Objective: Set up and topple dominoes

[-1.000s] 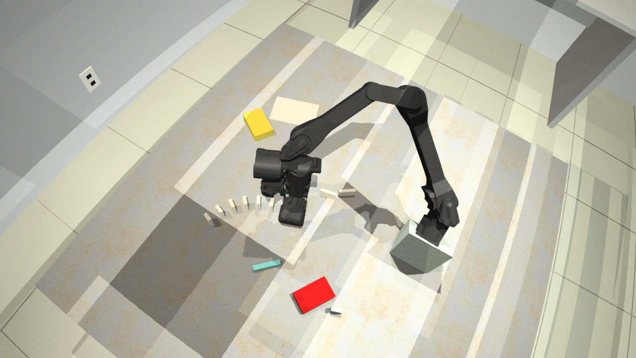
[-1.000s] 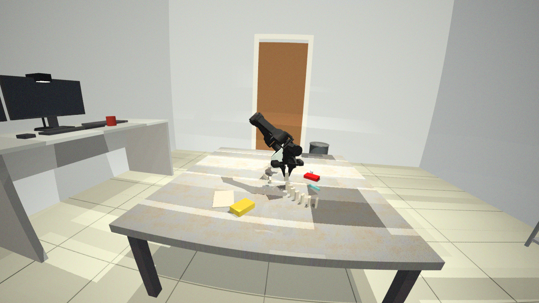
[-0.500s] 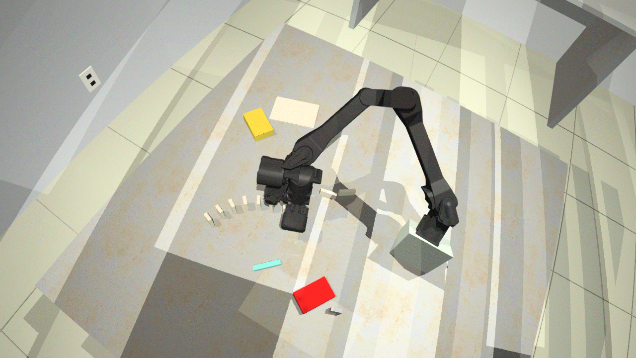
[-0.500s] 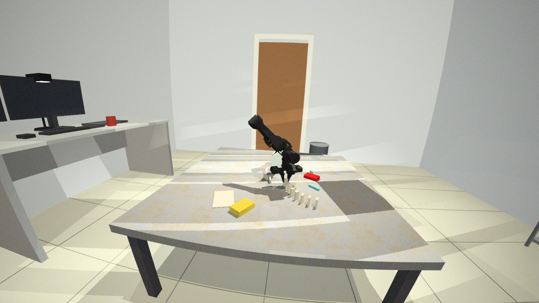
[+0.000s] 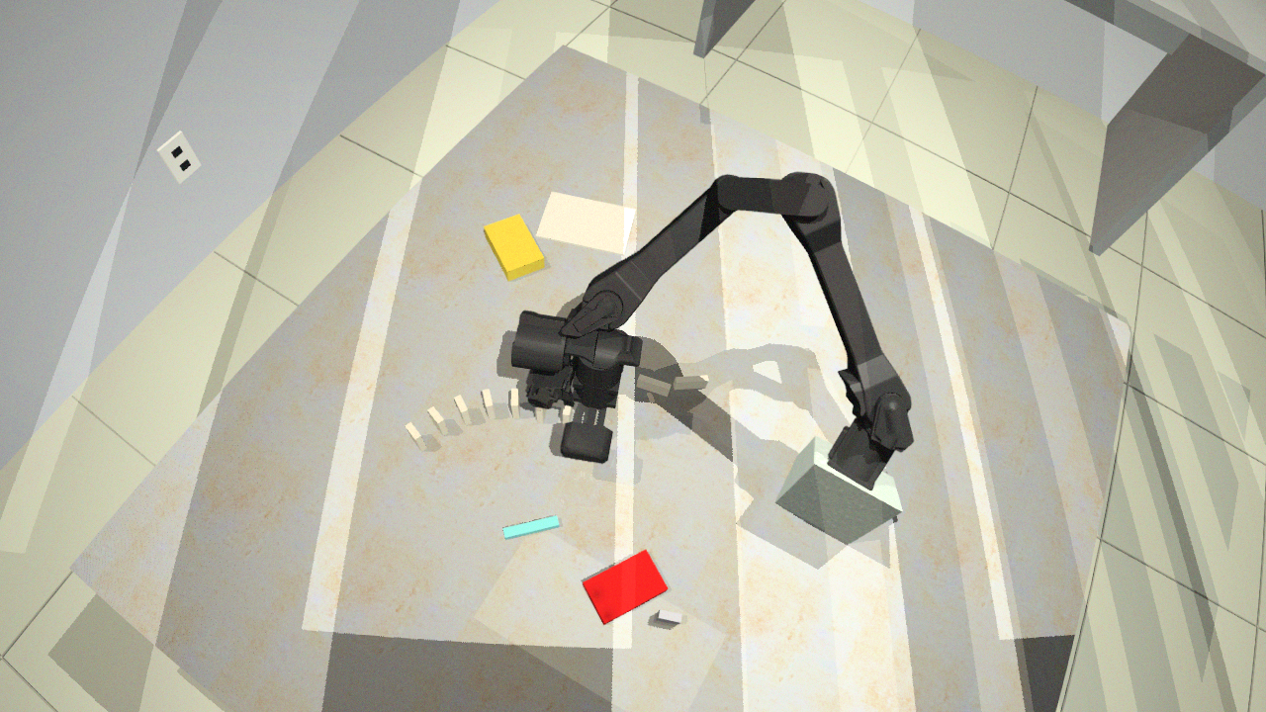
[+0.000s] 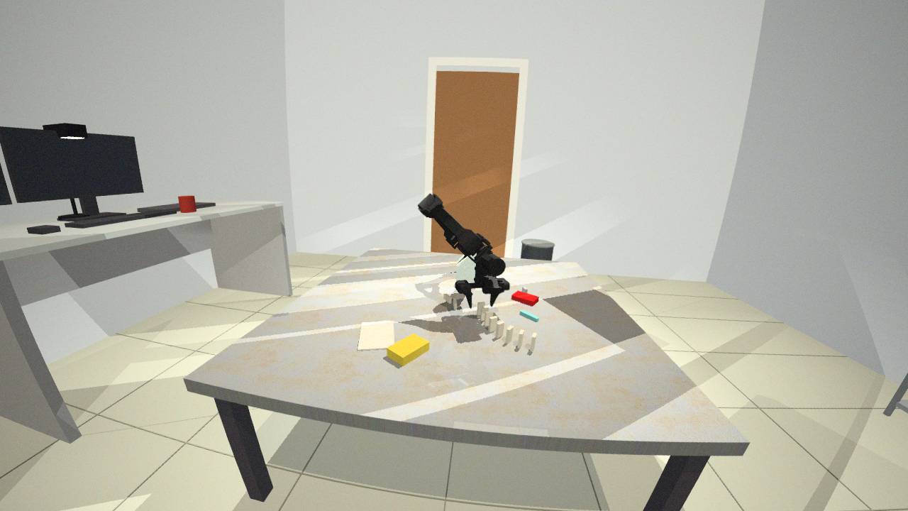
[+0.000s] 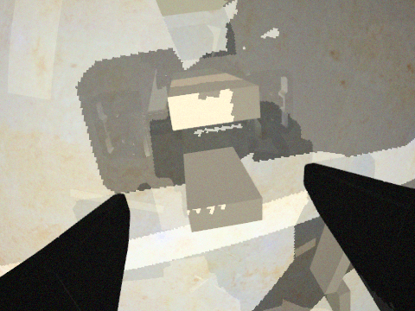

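Observation:
Several cream dominoes stand upright in a curved row, with the far-left one at one end. My gripper is open, with its fingers apart on either side of an upright domino at the row's other end. A gap shows between each finger and this domino. The neighbouring standing domino is just beyond it in the wrist view. Two loose dominoes lie right of the arm's wrist in the top view, one nearer and one farther. The arm partly hides the row there.
A yellow block and a cream flat panel lie on one side. A cyan bar, a red block and a small grey-white block lie on the other. A pale green block is at the arm's base.

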Motion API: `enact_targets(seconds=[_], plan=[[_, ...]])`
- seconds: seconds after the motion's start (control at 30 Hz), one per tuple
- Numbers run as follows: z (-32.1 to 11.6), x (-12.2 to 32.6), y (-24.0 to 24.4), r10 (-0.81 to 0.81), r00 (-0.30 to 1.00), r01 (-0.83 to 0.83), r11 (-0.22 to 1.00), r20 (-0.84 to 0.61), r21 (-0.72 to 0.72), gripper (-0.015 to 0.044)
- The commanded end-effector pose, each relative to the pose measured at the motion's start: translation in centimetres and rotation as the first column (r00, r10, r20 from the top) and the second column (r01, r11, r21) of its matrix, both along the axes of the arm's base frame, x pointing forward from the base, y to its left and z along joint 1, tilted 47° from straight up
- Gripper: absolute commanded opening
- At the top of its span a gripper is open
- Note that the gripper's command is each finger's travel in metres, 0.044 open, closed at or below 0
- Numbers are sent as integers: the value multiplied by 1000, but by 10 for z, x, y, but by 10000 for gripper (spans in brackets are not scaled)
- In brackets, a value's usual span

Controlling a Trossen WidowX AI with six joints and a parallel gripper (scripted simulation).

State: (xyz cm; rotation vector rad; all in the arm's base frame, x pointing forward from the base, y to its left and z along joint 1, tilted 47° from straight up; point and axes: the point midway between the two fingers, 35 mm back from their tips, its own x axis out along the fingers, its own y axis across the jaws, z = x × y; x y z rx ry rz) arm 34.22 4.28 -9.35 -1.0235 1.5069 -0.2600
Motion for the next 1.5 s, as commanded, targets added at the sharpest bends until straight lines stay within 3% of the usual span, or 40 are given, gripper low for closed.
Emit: enact_targets(seconds=[0.0,0.1,0.33,0.53,0.9,1.47], plan=[[0,0,-1,3,1000,-3,1000,-2,-4,440],[7,1,9,5,1000,-5,1000,0,1,440],[85,-15,90,1,1000,-1,1000,-1,7,440],[90,-17,94,0,1000,0,1000,-2,5,440],[105,-26,-27,-109,988,107,994,110,21,440],[60,-19,-77,-111,987,109,994,113,18,440]])
